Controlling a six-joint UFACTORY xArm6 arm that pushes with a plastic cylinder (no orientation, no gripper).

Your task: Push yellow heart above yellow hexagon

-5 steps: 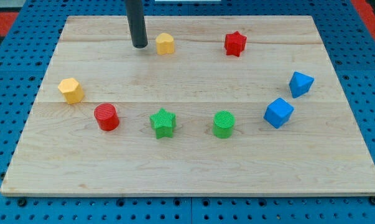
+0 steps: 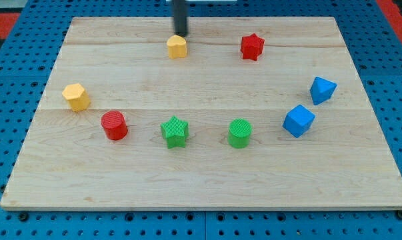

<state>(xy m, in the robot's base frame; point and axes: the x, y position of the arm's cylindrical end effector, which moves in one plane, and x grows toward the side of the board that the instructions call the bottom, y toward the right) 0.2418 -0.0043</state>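
Tip [image 2: 181,34] shifted right, now just above yellow heart [image 2: 177,47]; rod top cropped.

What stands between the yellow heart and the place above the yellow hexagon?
Nothing visible: bare board lies between the yellow heart and the spot above the yellow hexagon. My tip sits just above the heart.

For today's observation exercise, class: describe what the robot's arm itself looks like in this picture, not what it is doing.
Only the end of the arm shows: a straight, plain, dark grey-black rod, round like a cylinder, entering from the view's top. My tip is blunt and sits just above the yellow heart. No cables, markings or pincer are visible.
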